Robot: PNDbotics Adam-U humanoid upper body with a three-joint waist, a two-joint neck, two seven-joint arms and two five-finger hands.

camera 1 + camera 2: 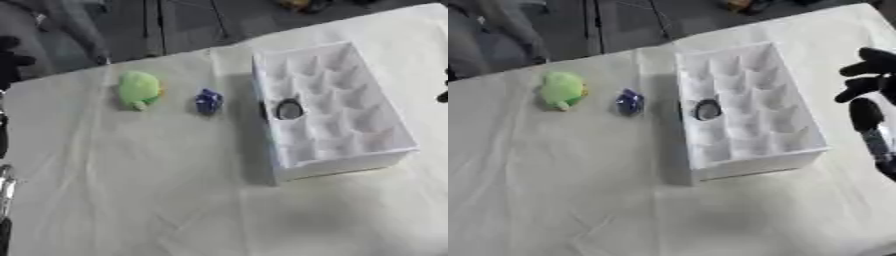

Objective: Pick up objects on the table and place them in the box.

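- A white box [350, 150] with rows of compartments sits on the cloth-covered desk [131, 200].
- One dark round object [289, 109] lies in a compartment along the box's left side.
- A green soft toy [138, 90] and a small blue object [208, 101] lie on the desk left of the box, apart from each other.
- The right hand [868, 75] hovers right of the box, fingers [866, 116] loosely bent, holding nothing.
- The left hand's fingers are visible, though blurred, at the left edge.

Even, soft, fairly bright light falls on the pale table [175, 200], the white box [350, 160] throws a faint shadow to its left, and both views are blurred throughout.
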